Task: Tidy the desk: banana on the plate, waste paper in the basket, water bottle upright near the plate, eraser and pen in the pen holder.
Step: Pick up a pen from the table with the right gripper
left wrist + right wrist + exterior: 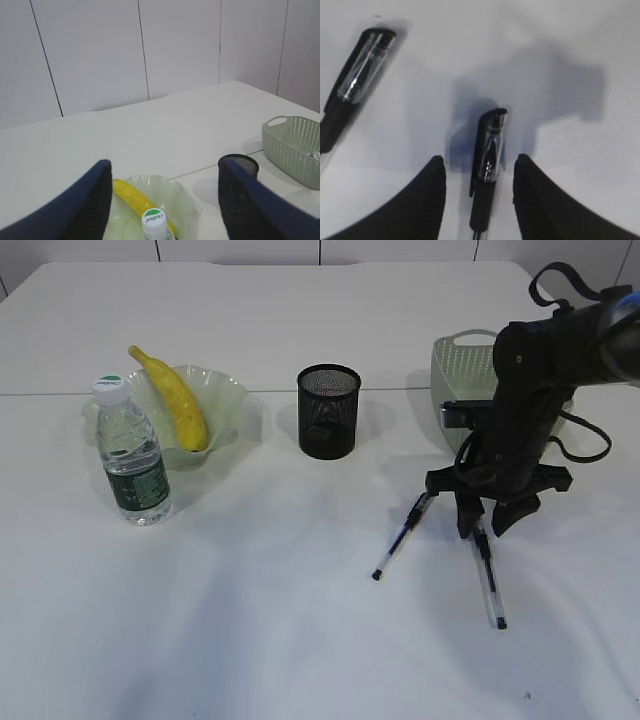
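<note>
Right pincer: parted, straddling one pen flat on tabletop, nothing gripped. Second pen at its 9 o'clock. Left pincer: wide apart, empty.

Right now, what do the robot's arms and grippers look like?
The right arm is black and jointed, with looping black cables. Its right gripper has dark, curved, finely ribbed fingers. The left gripper fingers look dark navy and textured. No markings are visible.

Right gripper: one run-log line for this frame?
right gripper: open, astride pen on table | second pen: beside, untouched | left gripper: open, empty | banana: on plate | bottle: upright
</note>
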Robot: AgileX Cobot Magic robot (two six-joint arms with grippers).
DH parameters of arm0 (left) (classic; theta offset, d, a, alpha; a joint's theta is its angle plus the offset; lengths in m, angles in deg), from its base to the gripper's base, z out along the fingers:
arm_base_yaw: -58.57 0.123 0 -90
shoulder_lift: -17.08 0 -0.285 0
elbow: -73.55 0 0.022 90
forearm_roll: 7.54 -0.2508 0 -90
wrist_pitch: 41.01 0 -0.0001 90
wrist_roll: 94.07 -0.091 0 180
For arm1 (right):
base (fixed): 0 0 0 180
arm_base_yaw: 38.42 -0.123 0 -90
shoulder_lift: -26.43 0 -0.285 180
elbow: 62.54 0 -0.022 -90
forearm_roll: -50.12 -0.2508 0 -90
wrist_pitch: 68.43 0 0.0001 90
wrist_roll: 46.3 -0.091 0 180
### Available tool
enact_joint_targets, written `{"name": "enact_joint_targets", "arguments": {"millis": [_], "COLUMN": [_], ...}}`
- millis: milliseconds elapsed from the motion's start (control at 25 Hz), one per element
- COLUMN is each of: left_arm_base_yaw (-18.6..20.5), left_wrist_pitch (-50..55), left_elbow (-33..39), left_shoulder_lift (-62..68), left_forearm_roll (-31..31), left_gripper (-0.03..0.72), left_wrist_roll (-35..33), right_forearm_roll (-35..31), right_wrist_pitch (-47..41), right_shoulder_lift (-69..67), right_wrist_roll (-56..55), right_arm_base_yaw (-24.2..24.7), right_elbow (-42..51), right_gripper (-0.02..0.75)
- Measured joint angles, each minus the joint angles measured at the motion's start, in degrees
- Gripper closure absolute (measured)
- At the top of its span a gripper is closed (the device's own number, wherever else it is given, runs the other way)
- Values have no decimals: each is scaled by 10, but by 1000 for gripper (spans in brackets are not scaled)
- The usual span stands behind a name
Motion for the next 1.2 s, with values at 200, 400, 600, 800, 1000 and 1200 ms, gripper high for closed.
{"name": "enact_joint_targets", "arguments": {"millis": [200, 400, 600, 800, 1000, 1200], "left_arm_base_yaw": [0, 0, 0, 0, 0, 0], "left_wrist_pitch": [0, 0, 1, 1, 1, 1], "left_elbow": [0, 0, 0, 0, 0, 0], "left_shoulder_lift": [0, 0, 0, 0, 0, 0], "left_forearm_roll": [0, 0, 0, 0, 0, 0], "left_gripper": [213, 213, 213, 213, 213, 213], "left_wrist_roll": [0, 0, 0, 0, 0, 0], "right_forearm_roll": [-1, 3, 13, 13, 13, 14], "right_wrist_pitch": [3, 5, 5, 5, 4, 4], "right_shoulder_lift": [0, 0, -2, -9, -11, -11], "right_wrist_roll": [-2, -6, -11, -13, -13, -13], "right_arm_base_yaw": [0, 0, 0, 0, 0, 0], "right_elbow": [0, 0, 0, 0, 0, 0], "right_gripper": [404, 404, 405, 404, 404, 405]}}
